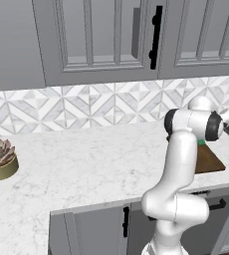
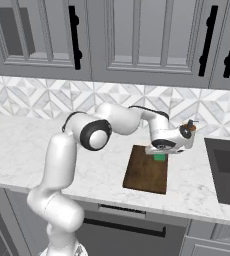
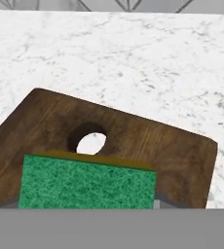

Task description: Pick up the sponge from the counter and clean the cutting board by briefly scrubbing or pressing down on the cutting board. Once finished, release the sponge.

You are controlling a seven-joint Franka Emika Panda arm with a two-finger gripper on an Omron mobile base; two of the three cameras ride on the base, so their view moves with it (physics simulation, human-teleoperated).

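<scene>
My gripper point(image 2: 159, 152) is shut on the sponge point(image 2: 159, 157), a small green block with a yellow lower layer. It holds it low over the far end of the dark brown cutting board point(image 2: 145, 176), which lies on the white marble counter point(image 2: 102, 167). In the hand view the sponge point(image 3: 87, 182) fills the bottom, just in front of the round hole in the cutting board point(image 3: 153, 141). Whether the sponge presses on the wood I cannot tell. From the left base view my arm hides most of the cutting board point(image 1: 209, 160); a bit of the green sponge point(image 1: 201, 142) peeks out.
A dark sink point(image 2: 229, 167) is set into the counter right of the board. A potted succulent point(image 1: 0, 159) stands far left on the counter point(image 1: 86, 164). Tiled backsplash point(image 2: 47, 100) and grey wall cabinets with black handles rise behind. Open marble lies left of the board.
</scene>
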